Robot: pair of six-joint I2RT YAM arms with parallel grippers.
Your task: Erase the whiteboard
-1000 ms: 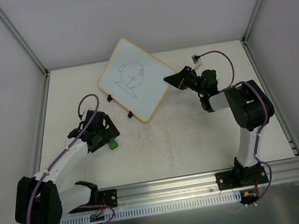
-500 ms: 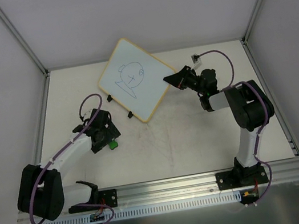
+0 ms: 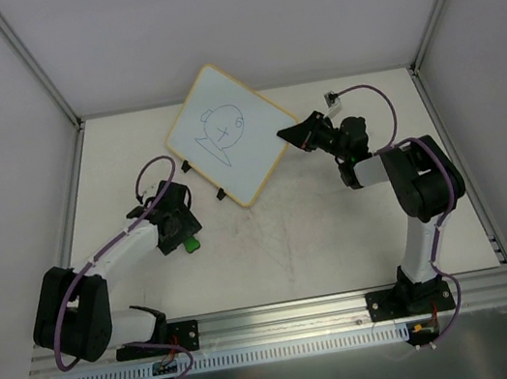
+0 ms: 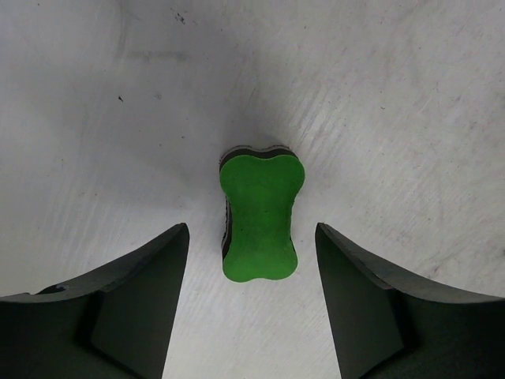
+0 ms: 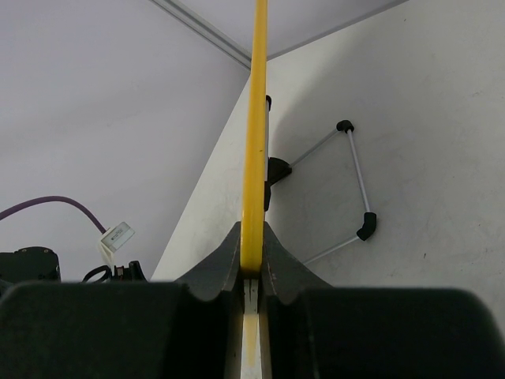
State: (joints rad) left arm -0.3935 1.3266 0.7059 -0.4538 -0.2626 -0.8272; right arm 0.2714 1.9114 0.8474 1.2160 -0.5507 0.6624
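The whiteboard point(image 3: 224, 136) is propped up at the back of the table, a dark doodle point(image 3: 223, 128) on its white face. My right gripper point(image 3: 295, 133) is shut on the board's right corner. In the right wrist view the yellow frame edge point(image 5: 254, 118) runs straight up from between the fingers point(image 5: 217, 264) of that gripper point(image 5: 252, 237). A small green eraser point(image 4: 260, 213) lies flat on the table. My left gripper point(image 4: 251, 237) hangs over it, open, one jaw on each side with a gap to both. From above, the eraser shows at the left gripper's front edge.
Two black clips point(image 3: 187, 167) sit on the board's lower-left edge, and a thin wire stand with black tips point(image 5: 351, 181) shows behind it. Grey walls and metal rails point(image 3: 66, 213) bound the table. The arm bases stand on the front rail point(image 3: 287, 321).
The left arm has drawn in and settled its wrist lower over the green eraser. The right arm and the whiteboard have not moved.
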